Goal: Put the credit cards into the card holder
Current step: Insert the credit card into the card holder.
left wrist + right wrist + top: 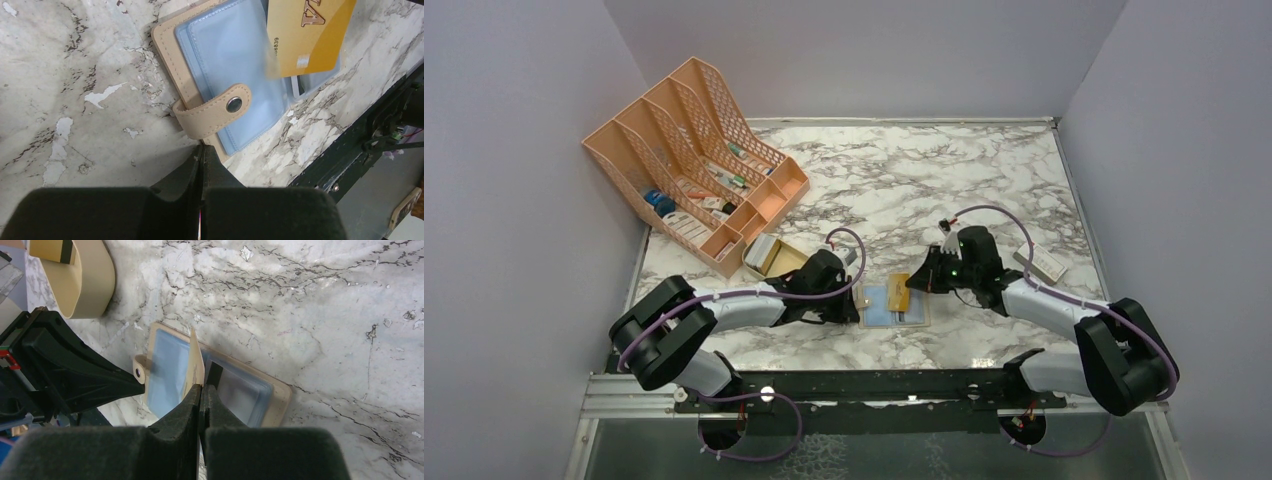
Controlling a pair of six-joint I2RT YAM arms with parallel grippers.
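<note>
The card holder (pixel 881 311) lies open and flat on the marble bench (pixel 904 180), pale blue pockets up, near the front edge and midway between the two arms

The right jaws are pinching a gold credit card (pixel 196 362) by its far end. In the right wrist view the card stands on edge, tilted a little, over the fold between the holder's two halves. The left wrist view shows its printed face above the far pocket. Whether its lower edge has entered a pocket I cannot tell

The left jaws are pressed together, their tips at the holder's left edge beside the tan snap strap (pixel 215 111), which is folded over the blue pocket. Whether they grip anything I cannot tell

A beige oval dish (pixel 92 285) sits on the bench to the far left of the holder. Beyond it an orange mesh rack (pixel 679 130) stands at the far left corner
</note>
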